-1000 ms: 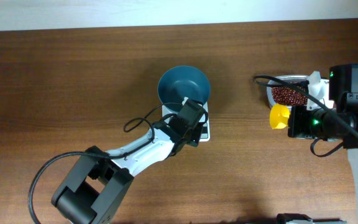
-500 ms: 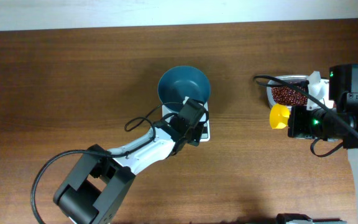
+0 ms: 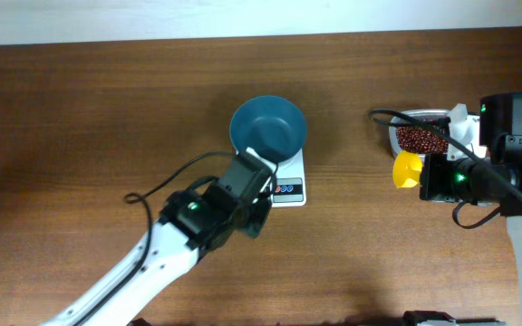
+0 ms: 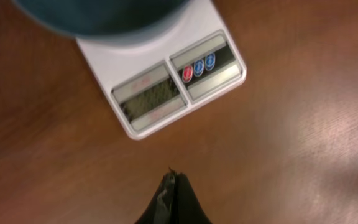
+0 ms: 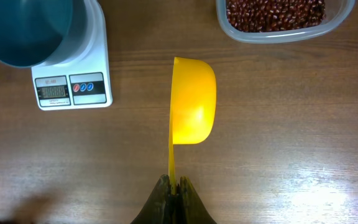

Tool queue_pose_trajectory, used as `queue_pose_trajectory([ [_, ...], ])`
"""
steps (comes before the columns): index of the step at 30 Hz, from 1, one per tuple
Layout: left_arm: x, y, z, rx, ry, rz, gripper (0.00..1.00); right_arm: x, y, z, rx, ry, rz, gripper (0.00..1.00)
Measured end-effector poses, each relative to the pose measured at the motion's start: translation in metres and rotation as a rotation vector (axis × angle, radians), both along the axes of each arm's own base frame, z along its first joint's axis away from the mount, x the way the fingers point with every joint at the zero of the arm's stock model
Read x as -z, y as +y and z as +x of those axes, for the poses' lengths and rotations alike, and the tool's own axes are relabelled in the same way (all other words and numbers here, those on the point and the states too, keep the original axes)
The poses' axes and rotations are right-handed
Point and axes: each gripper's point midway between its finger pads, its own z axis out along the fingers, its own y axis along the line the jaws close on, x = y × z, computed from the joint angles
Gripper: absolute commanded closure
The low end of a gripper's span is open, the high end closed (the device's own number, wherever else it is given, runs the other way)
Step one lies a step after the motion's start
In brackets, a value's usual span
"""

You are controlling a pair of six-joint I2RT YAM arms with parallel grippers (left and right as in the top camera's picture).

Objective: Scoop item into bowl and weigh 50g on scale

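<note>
Overhead, the light is soft and even, and the table [image 3: 80, 136] looks sharp with only faint shadows. The left wrist view is dim, reddish and smeared by blur; the scale [image 4: 166, 81] display is unreadable and pale glare sits at the right. The right wrist view is bright, the yellow scoop [image 5: 192, 102] crisp-edged.
</note>
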Motion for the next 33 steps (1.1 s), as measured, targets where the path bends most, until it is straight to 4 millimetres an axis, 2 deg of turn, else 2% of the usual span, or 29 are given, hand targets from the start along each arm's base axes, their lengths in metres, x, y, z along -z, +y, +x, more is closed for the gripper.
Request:
queue_pose_trajectory([
  [1,-0.008,0.015,-0.018,0.06,0.01,0.05,1.0,0.0,0.0,0.0,0.0,-0.001,0.0,0.96],
  [4,-0.031,0.031,-0.033,0.118,-0.04,0.057,0.95,0.0,0.0,0.0,0.0,-0.001,0.0,0.96],
  [5,-0.039,0.036,-0.034,0.117,-0.064,0.055,0.88,0.0,0.0,0.0,0.0,-0.001,0.0,0.96],
  [6,-0.046,0.048,-0.032,0.091,-0.091,0.065,0.88,0.0,0.0,0.001,0.0,-0.003,0.0,0.96],
  [7,-0.05,0.057,-0.028,0.06,-0.11,0.071,0.83,-0.001,0.0,0.001,0.0,-0.005,0.0,0.96],
  [8,-0.057,0.075,-0.019,-0.005,-0.15,0.1,0.75,-0.001,0.0,0.002,0.0,-0.009,-0.001,0.96],
  [9,-0.06,0.089,-0.013,-0.053,-0.174,0.128,0.76,-0.001,0.0,0.002,0.0,-0.009,-0.001,0.96],
  [10,-0.061,0.101,-0.007,-0.099,-0.187,0.154,0.85,-0.001,0.0,0.002,0.0,-0.009,-0.001,0.96],
  [11,-0.063,0.118,-0.001,-0.146,-0.205,0.203,0.84,-0.001,0.0,0.002,0.0,-0.009,-0.001,0.96],
  [12,-0.064,0.131,0.004,-0.158,-0.219,0.25,0.81,-0.001,0.0,0.002,0.0,-0.009,0.0,0.96],
  [14,-0.066,0.144,0.012,-0.14,-0.245,0.321,0.7,-0.001,0.0,0.002,-0.001,-0.008,-0.001,0.96],
  [16,-0.071,0.147,0.029,-0.1,-0.299,0.374,0.54,-0.001,0.0,0.002,0.0,-0.009,0.0,0.96],
  [17,-0.074,0.148,0.038,-0.088,-0.326,0.389,0.18,-0.001,0.0,0.001,-0.001,-0.006,0.001,0.96],
  [18,-0.074,0.149,0.043,-0.075,-0.333,0.405,0.01,0.0,0.001,0.001,-0.002,-0.003,0.004,0.96],
  [20,-0.071,0.149,0.045,-0.058,-0.328,0.428,0.01,-0.003,0.0,0.007,-0.002,-0.032,0.002,0.96],
  [22,-0.068,0.149,0.047,-0.046,-0.319,0.439,0.01,-0.012,0.001,0.024,-0.006,-0.109,0.005,0.96],
  [24,-0.062,0.147,0.042,-0.025,-0.29,0.435,0.01,-0.015,0.002,0.03,-0.012,-0.137,0.014,0.96],
  [26,-0.057,0.131,0.038,0.07,-0.272,0.376,0.01,-0.022,0.003,0.042,-0.018,-0.195,0.019,0.96],
  [29,-0.046,0.103,0.015,0.325,-0.201,0.279,0.01,-0.028,0.002,0.063,-0.021,-0.257,0.017,0.96],
  [31,-0.053,0.104,0.003,0.402,-0.15,0.224,0.01,-0.023,0.002,0.07,-0.02,-0.248,0.018,0.96],
  [33,-0.08,0.108,-0.003,0.458,-0.153,0.158,0.01,-0.017,0.001,0.076,-0.021,-0.233,0.02,0.96],
])
